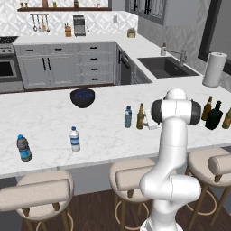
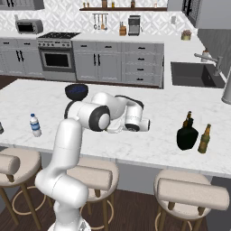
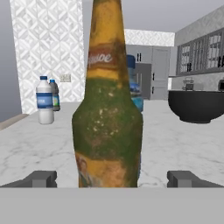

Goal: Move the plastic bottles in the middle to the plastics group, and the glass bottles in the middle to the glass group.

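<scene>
A dark bowl [image 1: 82, 98] sits near the counter's [image 1: 49, 118] far edge. A paper-towel roll [image 1: 214, 69] stands upright at the counter's far right corner, beside the sink [image 1: 166, 66]. Stools [image 1: 41, 191] line the near edge.

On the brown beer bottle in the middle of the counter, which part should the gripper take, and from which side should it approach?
Take the brown beer bottle around its wide lower body, coming level from the side where the gripper is now. The bottle stands upright, centred between the open fingertips, and its straight body offers more surface than the narrow neck. The small water bottle stands close behind it, so I would not push far.
</scene>
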Available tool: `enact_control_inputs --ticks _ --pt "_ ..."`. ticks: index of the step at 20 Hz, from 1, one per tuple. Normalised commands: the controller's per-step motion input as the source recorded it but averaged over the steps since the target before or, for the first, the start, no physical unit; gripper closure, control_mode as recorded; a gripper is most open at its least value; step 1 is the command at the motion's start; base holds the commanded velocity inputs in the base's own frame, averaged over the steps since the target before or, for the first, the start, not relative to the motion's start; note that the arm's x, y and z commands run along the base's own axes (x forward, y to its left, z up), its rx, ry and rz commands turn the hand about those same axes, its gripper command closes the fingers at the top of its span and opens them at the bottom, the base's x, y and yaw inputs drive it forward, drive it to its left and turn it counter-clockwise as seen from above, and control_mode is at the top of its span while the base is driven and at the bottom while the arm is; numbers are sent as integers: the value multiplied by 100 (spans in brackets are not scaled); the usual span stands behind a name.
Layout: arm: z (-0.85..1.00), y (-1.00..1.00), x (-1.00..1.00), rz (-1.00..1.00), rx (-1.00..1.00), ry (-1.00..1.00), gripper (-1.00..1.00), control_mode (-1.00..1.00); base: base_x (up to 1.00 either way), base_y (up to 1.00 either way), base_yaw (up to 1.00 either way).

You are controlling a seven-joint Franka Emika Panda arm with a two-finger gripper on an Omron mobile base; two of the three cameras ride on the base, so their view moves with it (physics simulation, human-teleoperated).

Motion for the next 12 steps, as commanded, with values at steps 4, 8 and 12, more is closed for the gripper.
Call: enact_control_inputs --ticks 4,8,12 --pt "0 3 0 0 0 0 -100 -100 0 0 0" --pt "0 0 0 0 0 0 -100 -100 0 0 0" --pt "0 1 0 0 0 0 100 -100 0 0 0"
